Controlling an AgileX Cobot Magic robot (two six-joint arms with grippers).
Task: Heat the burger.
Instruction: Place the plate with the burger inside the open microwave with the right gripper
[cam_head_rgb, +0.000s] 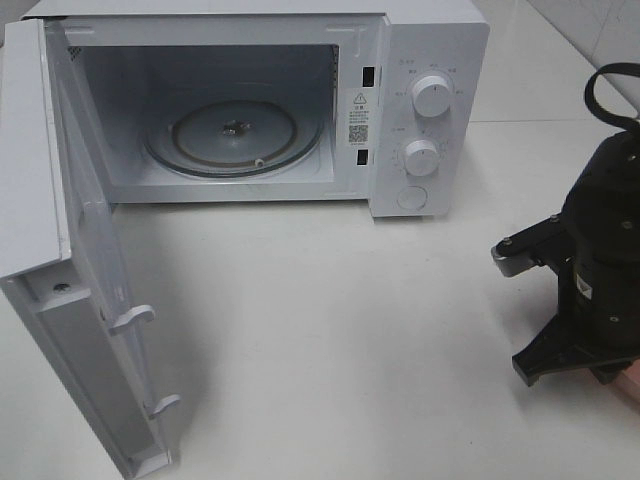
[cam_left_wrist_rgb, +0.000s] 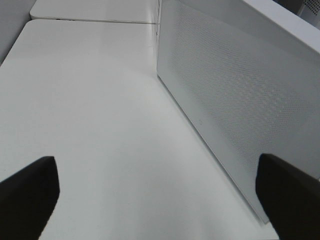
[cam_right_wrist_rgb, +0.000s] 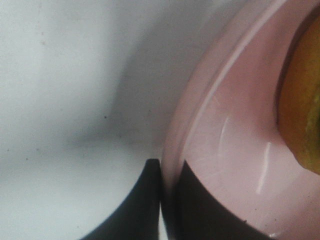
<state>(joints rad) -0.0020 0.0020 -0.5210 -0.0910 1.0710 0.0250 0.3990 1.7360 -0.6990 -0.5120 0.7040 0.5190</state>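
Your right gripper (cam_right_wrist_rgb: 162, 172) pinches pink plate (cam_right_wrist_rgb: 235, 150) rim; burger (cam_right_wrist_rgb: 302, 100) sits on that plate, desk's (cam_head_rgb: 330, 320) four-o'clock corner. Open microwave (cam_head_rgb: 430, 60) lies at ten o'clock from it. Left gripper (cam_left_wrist_rgb: 155, 200) spread, beside door (cam_left_wrist_rgb: 235, 100).

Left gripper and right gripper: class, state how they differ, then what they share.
The left gripper stands wide open; the right gripper is shut. The left gripper holds nothing above the table beside the microwave door; the right gripper pinches the rim of the pink plate, with the burger on it. Both have dark fingers.
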